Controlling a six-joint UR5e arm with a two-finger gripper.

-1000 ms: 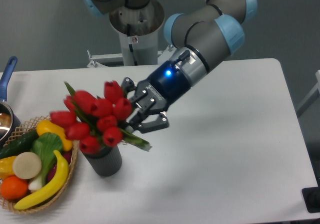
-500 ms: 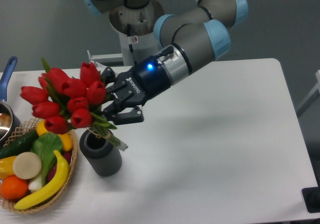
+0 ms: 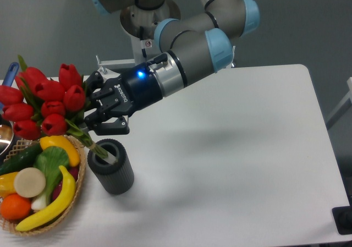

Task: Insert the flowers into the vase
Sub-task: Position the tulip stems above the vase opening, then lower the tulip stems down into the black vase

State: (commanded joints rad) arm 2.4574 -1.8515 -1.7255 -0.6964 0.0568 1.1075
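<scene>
Flowers (image 3: pixel 43 99) fill the left side of the frame, a bunch of red buds leaning up and to the left, their green stems running down and to the right over the mouth of the vase (image 3: pixel 111 173). The lower stem ends hover above the vase's rim, while the buds hang out over the basket (image 3: pixel 74 195). The tool (image 3: pixel 94 120) is clamped on the stems just above the vase, its dark fingers (image 3: pixel 113 129) closed around the green part between the buds and the rim. The arm (image 3: pixel 184 65) reaches in from the upper middle of the frame, slanting down to the left, with a blue light glowing on its wrist. The vase stands upright on the white table (image 3: pixel 236 164), in the lower left, just beside the basket's right edge. In the basket lie a banana (image 3: pixel 52 206), a yellow pepper (image 3: pixel 58 145), a leafy green vegetable (image 3: pixel 48 167), a cucumber (image 3: pixel 19 159) and an orange (image 3: pixel 14 207). At the far left edge a blue handle (image 3: pixel 9 73) pokes up behind the buds.
</scene>
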